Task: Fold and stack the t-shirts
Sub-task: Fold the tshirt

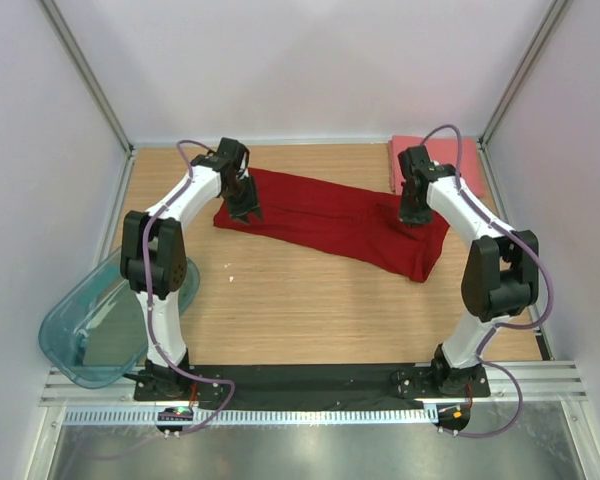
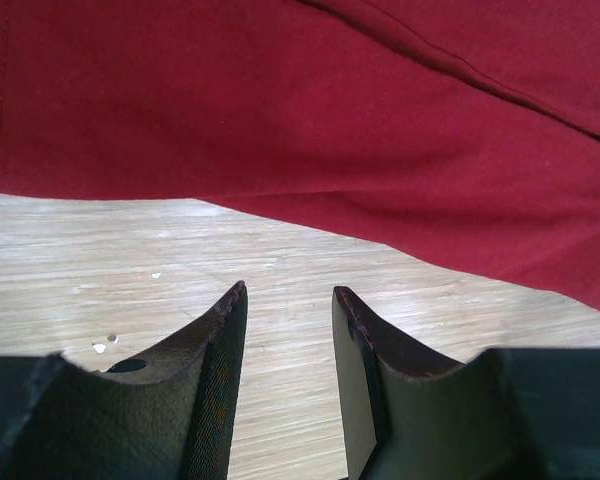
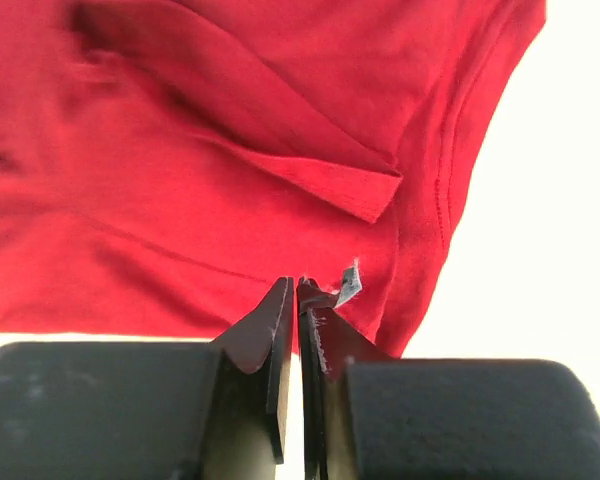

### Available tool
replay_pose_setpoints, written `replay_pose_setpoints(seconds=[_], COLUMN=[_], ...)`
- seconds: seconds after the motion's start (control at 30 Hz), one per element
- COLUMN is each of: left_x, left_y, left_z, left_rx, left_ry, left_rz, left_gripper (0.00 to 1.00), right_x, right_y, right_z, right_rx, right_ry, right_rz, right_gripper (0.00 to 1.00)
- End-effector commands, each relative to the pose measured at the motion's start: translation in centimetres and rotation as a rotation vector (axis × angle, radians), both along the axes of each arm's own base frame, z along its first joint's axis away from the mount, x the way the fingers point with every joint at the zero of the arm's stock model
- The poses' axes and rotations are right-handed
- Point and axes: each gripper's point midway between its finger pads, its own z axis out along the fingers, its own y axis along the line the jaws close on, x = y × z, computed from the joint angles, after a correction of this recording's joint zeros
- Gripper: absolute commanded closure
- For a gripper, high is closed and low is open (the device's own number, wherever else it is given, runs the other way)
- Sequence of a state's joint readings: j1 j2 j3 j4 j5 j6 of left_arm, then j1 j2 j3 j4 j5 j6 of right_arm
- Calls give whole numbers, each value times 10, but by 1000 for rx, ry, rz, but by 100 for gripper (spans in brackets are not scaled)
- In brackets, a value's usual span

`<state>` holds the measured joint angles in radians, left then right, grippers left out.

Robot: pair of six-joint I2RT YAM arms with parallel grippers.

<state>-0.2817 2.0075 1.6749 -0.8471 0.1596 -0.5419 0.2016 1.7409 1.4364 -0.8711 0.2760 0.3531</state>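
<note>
Red t-shirt [image 1: 330,215] lies outside teal bin [image 1: 68,342]

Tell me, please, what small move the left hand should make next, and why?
Probably ease the left hand forward and close on the edge of the dark red shirt just ahead. Its jaws stand open over the table, just short of that edge, holding nothing, and the shirt lies folded into a long strip.

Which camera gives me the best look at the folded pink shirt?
Top external: the pink shirt lies at the far right, partly behind the right arm. Both wrist views show the dark red shirt instead.
</note>
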Motion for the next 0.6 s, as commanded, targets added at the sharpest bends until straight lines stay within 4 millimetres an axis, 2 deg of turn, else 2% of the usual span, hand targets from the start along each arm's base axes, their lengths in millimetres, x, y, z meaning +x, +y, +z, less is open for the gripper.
replay_pose_setpoints(seconds=[0.0, 0.13, 0.2, 0.57], left_x=[-2, -4, -5, -18], left_y=[-3, -5, -4, -9], left_z=[10, 15, 18, 20], left_rx=[-24, -43, -45, -86], left_ry=[-11, -21, -27, -3], left_rz=[-10, -20, -23, -33], left_gripper=[59, 59, 59, 59], right_x=[4, 3, 2, 6], right_y=[-3, -19, -29, -54], right_z=[-24, -31, -33, -56], right_rx=[110, 80, 75, 80], right_ry=[-10, 6, 11, 67], right_rz=[-85, -119, -141, -167], right_gripper=[88, 69, 65, 58])
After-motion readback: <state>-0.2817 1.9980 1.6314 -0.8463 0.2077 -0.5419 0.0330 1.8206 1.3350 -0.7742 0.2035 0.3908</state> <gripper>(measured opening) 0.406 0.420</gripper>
